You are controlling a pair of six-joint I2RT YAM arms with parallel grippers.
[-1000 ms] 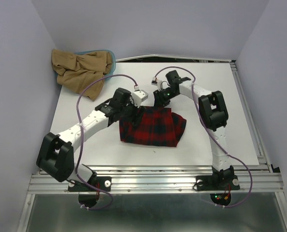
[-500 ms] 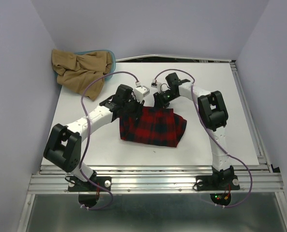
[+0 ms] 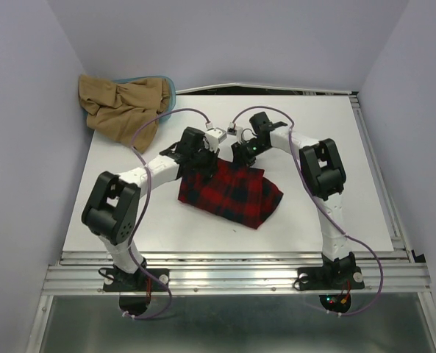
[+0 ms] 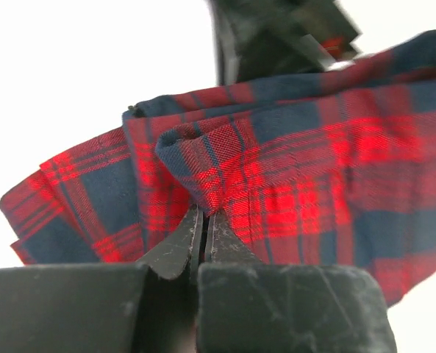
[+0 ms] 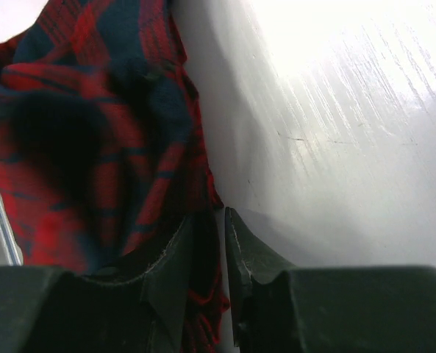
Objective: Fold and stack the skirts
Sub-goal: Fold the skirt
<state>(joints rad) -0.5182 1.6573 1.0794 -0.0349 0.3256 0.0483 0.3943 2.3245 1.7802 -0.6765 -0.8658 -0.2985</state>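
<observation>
The red plaid skirt (image 3: 232, 195) lies bunched in the middle of the white table (image 3: 320, 132). My left gripper (image 3: 201, 157) sits at its far left edge. In the left wrist view this gripper (image 4: 204, 215) is shut on a raised fold of the plaid skirt (image 4: 291, 169). My right gripper (image 3: 240, 156) is at the skirt's far edge, close beside the left one. In the right wrist view its narrow jaws (image 5: 219, 222) pinch the hem of the plaid skirt (image 5: 93, 132). The tan-brown skirt (image 3: 118, 107) lies crumpled at the far left corner.
A teal plastic tub (image 3: 170, 82) shows from under the tan skirt at the far left. Purple cables loop over both arms. A metal rail (image 3: 240, 268) runs along the table's near edge, and walls close in on the left, far and right sides.
My left gripper moved onto the plaid skirt's far left edge and shut on a fold. The skirt's near edge has shifted and skewed. The right gripper barely moved.
</observation>
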